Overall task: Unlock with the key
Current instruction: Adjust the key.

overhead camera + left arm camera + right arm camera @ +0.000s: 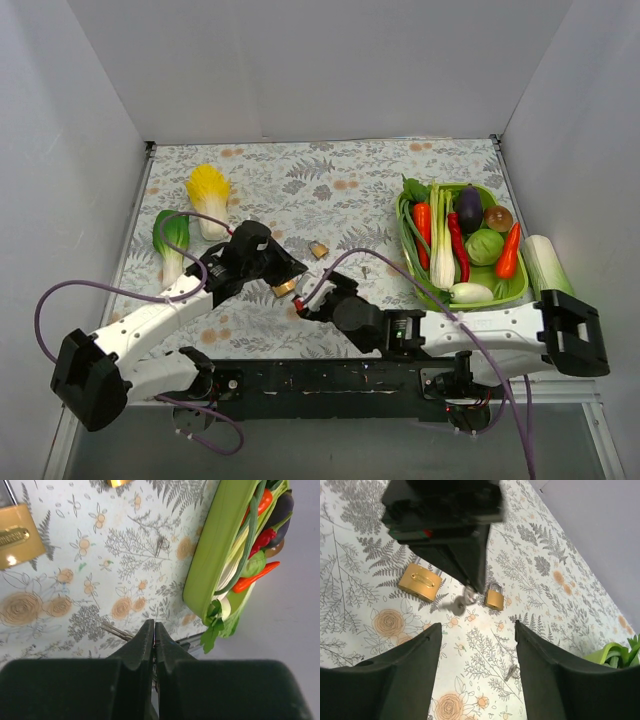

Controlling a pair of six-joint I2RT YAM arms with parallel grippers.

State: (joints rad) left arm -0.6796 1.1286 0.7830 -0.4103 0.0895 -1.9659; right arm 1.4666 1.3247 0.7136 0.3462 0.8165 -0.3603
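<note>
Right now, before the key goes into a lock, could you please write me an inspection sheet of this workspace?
Surface: floral cloth, lying flat.
Job's things: large padlock and small padlock lie on the cloth, apart. The held key hangs between them. The loose key lies nearer the basket.
Clutter: green basket full of vegetables; napa cabbage and bok choy at far left; a pale green vegetable right of the basket.
Grippers: left gripper shut on the held key; right gripper open, empty.
Cables: purple cables loop over both arms.
Surroundings: white walls on three sides.
</note>
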